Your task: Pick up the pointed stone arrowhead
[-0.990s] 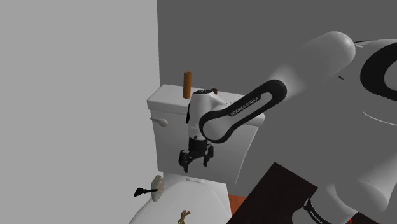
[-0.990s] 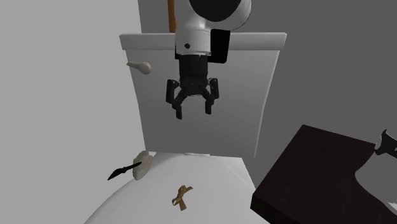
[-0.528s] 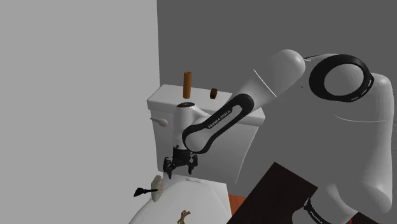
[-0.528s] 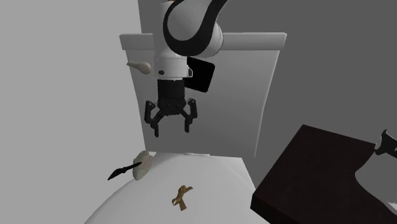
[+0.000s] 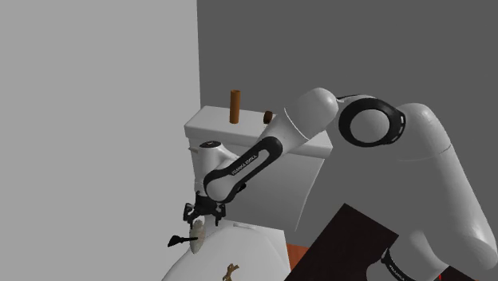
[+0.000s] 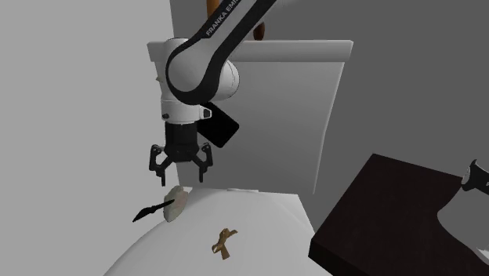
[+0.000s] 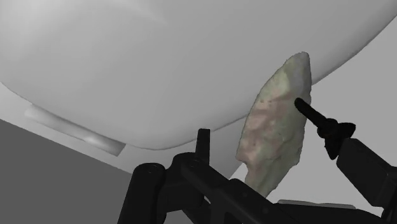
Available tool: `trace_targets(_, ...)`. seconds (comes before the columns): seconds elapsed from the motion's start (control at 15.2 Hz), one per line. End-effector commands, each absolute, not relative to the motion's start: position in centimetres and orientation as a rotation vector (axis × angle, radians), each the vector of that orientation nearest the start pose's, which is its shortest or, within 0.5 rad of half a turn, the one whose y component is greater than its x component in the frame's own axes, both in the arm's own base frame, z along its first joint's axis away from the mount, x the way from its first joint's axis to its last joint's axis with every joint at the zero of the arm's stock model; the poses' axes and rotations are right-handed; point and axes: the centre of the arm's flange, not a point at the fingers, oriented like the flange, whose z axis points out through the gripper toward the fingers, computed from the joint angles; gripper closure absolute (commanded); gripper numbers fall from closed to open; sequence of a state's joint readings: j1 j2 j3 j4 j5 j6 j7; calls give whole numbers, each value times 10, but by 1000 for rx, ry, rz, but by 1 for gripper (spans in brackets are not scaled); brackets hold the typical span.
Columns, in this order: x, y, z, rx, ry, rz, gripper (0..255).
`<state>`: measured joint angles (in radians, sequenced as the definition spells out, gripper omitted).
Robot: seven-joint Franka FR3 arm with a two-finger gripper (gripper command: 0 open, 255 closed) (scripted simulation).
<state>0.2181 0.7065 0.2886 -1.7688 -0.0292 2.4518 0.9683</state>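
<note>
The gripper hangs open just above the arrowhead on the toilet lid, a black dagger touching the stone and a brown twig nearby.

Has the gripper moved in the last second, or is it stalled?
Yes. In the second exterior view the gripper dropped leftward across the toilet tank, now just above the arrowhead.

arm: extended, reaching low | hand: pointing down | fingers: spread apart
</note>
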Motion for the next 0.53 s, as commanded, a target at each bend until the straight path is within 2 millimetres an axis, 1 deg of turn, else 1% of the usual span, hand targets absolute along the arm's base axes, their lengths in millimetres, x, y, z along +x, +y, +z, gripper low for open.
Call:
trace_targets(0.0, 602, 317, 157, -2898, 796, 154, 0)
trace_targets(0.07, 609, 320, 150, -2891, 811, 153, 0)
trace_targets(0.46, 609, 320, 119, -2891, 811, 153, 0)
